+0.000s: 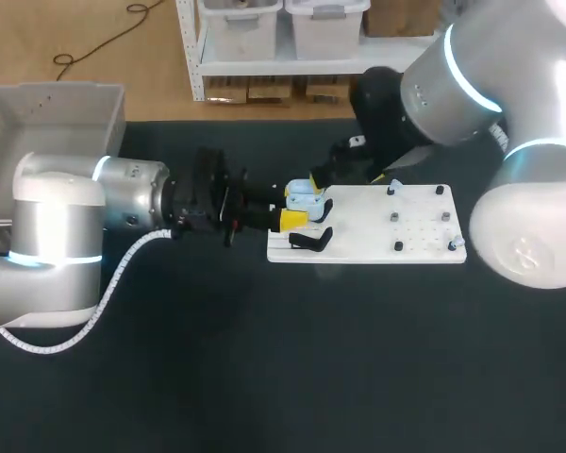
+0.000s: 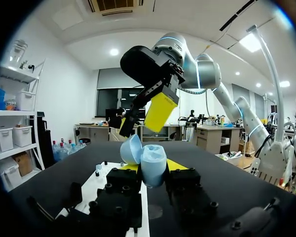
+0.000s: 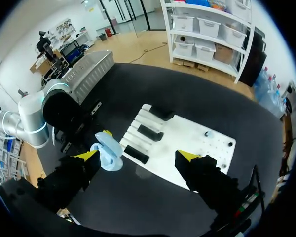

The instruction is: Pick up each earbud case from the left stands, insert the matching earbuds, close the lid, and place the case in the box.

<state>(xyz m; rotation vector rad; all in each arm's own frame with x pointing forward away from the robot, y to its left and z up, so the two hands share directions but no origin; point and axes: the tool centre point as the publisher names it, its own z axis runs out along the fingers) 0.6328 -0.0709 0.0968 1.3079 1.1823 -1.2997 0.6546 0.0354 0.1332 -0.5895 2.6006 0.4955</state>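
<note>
At the upper left of the head view the grey box (image 1: 52, 113) sits well apart from the work, and no case can be made out in the part of it that shows. Toward the middle, the left gripper (image 1: 300, 206) grips 1 light blue earbud case (image 1: 303, 195) between its 2 yellow tips, over the left edge of the white board (image 1: 377, 231). In the left wrist view the lid (image 2: 130, 149) of that case stands open; whether any earbuds sit inside cannot be told. Just right of the case, the 3 black stands (image 3: 150, 132) on the board look bare. Farther right, small dark pieces (image 1: 396, 218) dot the board, too small to name as earbuds. The right gripper (image 3: 138, 157) hangs above the board with its fingers spread wide and nothing between them. Judged from this, the pick-up of this case is done. Inserting the earbuds, closing the lid and placing the case in the box remain.
</note>
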